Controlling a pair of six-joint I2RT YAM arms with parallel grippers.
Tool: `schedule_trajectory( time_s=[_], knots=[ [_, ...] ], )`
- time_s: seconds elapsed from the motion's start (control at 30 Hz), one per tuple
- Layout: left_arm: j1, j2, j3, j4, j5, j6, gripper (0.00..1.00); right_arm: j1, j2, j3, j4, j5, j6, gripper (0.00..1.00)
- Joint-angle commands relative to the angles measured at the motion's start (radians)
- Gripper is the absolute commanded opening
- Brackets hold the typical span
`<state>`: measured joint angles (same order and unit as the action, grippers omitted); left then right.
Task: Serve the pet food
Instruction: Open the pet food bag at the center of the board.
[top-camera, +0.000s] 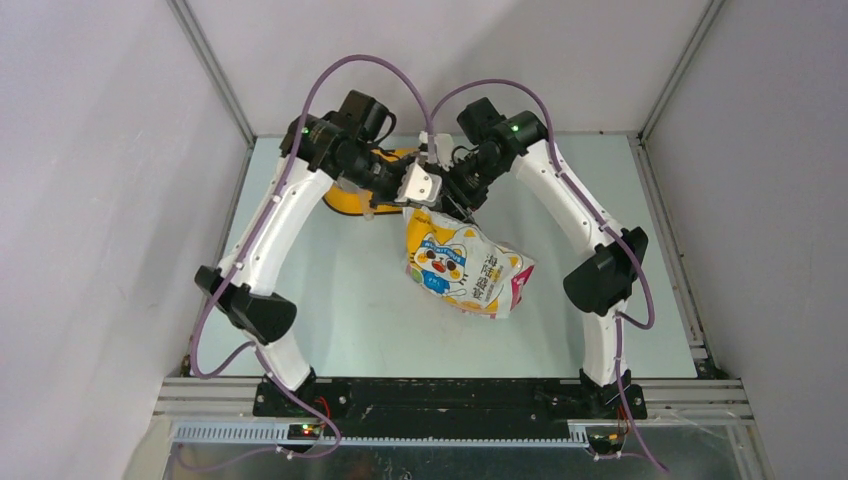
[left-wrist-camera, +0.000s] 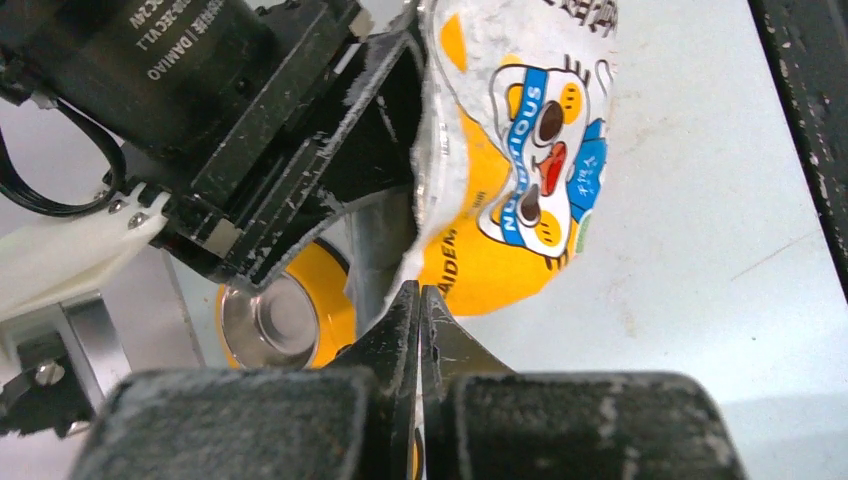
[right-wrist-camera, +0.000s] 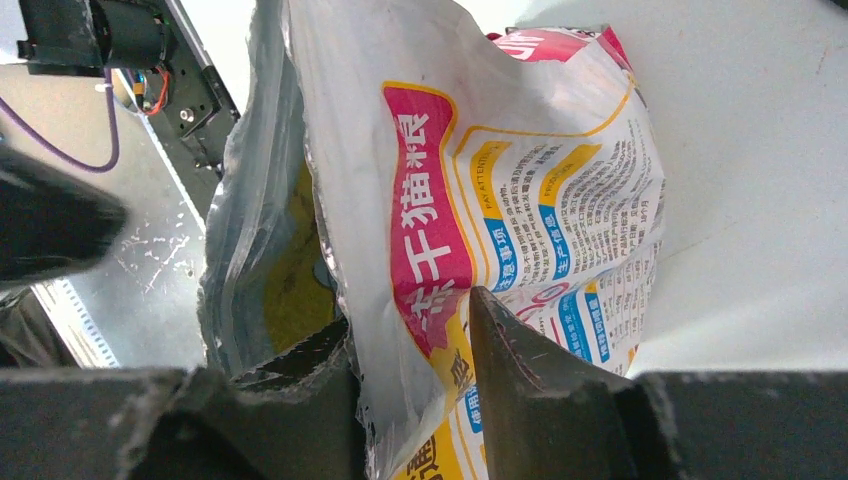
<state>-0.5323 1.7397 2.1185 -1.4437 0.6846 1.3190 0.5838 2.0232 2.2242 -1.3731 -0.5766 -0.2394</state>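
The pet food bag (top-camera: 465, 265) is held by its mouth over the tabletop (top-camera: 350, 300), near the yellow feeder (top-camera: 340, 202). The right claw (right-wrist-camera: 410, 315) grips its wall, one finger inside. The left claw (left-wrist-camera: 417, 290) is closed at the bag's rim. The kibble is hidden.

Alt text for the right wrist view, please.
The right gripper pinches one wall of the open pet food bag at its mouth, one finger inside, one outside. The bag's printed back, with a pink band and small text, fills the frame against the pale table.
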Motion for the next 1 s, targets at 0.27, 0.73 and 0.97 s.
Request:
schedule_trajectory(
  time_s=[0.27,0.73,0.97],
  knots=[
    [0.001,-0.055,0.033,-0.143,0.006,-0.001,0.08,0.032,-0.022,0.021,0.0,0.098,0.007,0.41],
    [0.143,-0.642,-0.672,0.574,-0.016,-0.493,0.9,0.064,-0.064,-0.002,-0.075,0.175,0.005,0.46],
    [0.21,-0.879,-0.972,0.756,-0.389,-0.729,1.0,0.091,-0.092,-0.058,-0.078,0.238,-0.006,0.5]
  ],
)
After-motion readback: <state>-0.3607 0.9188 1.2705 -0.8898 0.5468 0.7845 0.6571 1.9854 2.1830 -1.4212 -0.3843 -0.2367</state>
